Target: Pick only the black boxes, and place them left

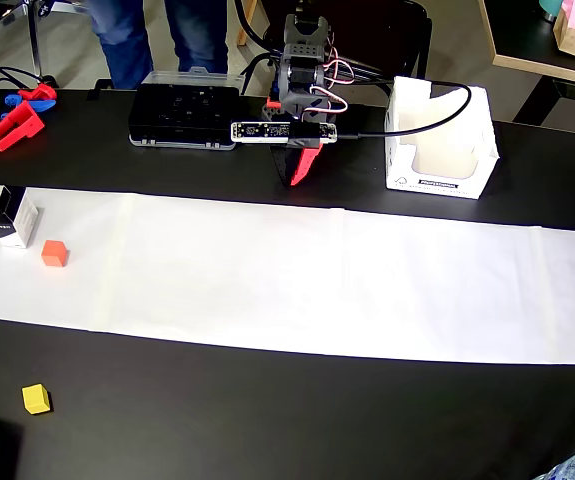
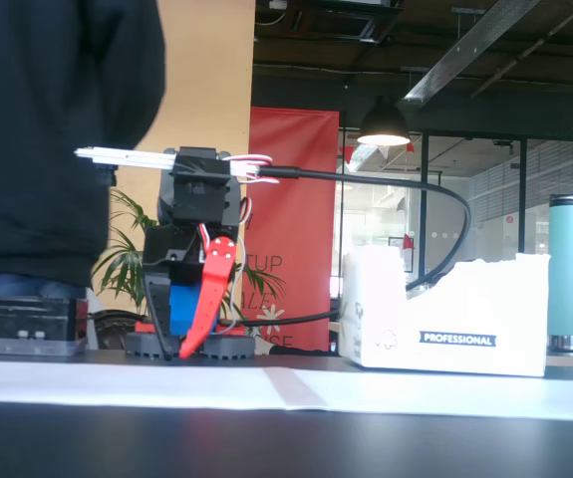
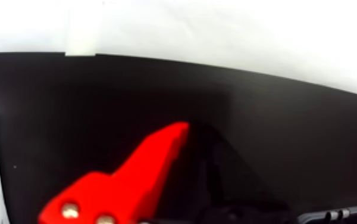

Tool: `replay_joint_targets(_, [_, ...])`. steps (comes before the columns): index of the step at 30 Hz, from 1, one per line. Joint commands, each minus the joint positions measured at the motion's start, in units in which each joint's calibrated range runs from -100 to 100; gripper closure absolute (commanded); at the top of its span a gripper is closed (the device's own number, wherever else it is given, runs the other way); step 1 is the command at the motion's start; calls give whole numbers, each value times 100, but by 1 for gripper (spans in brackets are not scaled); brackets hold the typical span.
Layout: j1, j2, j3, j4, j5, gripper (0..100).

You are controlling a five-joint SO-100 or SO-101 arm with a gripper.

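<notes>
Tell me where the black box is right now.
In the overhead view the black box sits at the far left end of the white paper strip, just left of the orange cube and far from the gripper.

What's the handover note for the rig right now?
Gripper: shut, empty, parked over bare black table by the arm's base.
Black box: one in view, at the left end of the white paper strip in the overhead view, beside the orange cube. Yellow cube sits off the paper.
Done: cannot tell whether that box was placed.
Left: no other black boxes in view.
</notes>
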Motion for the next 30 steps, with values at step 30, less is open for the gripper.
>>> replay_joint_targets(30, [-137, 1541, -3609, 39, 35, 71])
